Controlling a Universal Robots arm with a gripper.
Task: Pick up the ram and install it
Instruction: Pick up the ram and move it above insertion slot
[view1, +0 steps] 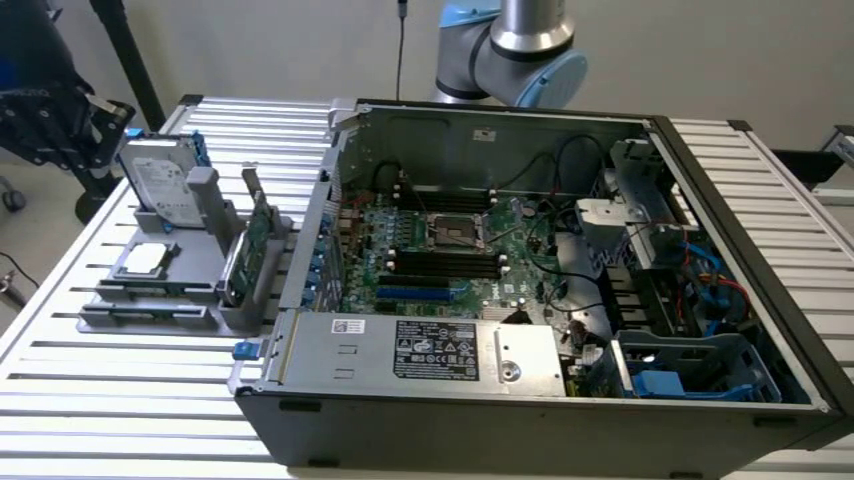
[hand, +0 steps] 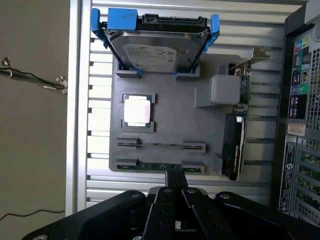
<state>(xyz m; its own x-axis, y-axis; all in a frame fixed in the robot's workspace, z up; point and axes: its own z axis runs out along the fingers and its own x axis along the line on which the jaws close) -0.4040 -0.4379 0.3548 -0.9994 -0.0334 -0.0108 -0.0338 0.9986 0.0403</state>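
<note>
Ram (hand: 152, 165) seated edge-up in the tray's (hand: 170, 125) end slot, farthest from the hard drive (hand: 155, 52); tool (hand: 174, 173) poised at its mid-length, square to its long axis. Tool's opening cannot be told.

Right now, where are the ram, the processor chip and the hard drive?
ram (hand: 150, 166), wrist view, its green upper edge.
processor chip (hand: 136, 111), wrist view, its silver top.
hard drive (hand: 155, 50), wrist view, its label.
</note>
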